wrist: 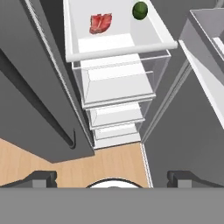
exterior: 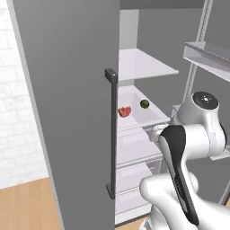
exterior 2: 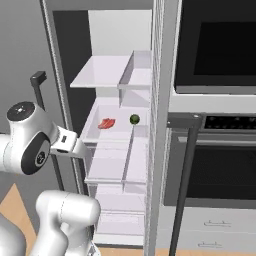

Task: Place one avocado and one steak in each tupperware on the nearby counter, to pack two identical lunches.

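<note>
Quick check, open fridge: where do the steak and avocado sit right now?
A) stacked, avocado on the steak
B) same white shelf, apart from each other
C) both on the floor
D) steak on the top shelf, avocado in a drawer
B: the steak and the avocado both lie on the same white fridge shelf, with a clear gap between them.

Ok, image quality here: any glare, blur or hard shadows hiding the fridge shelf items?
Left base view: even flat lighting, steak and avocado sharp. Right base view: no glare, dark fridge wall in shade. Hand view: crisp, strong perspective tilt, both items readable.
</note>
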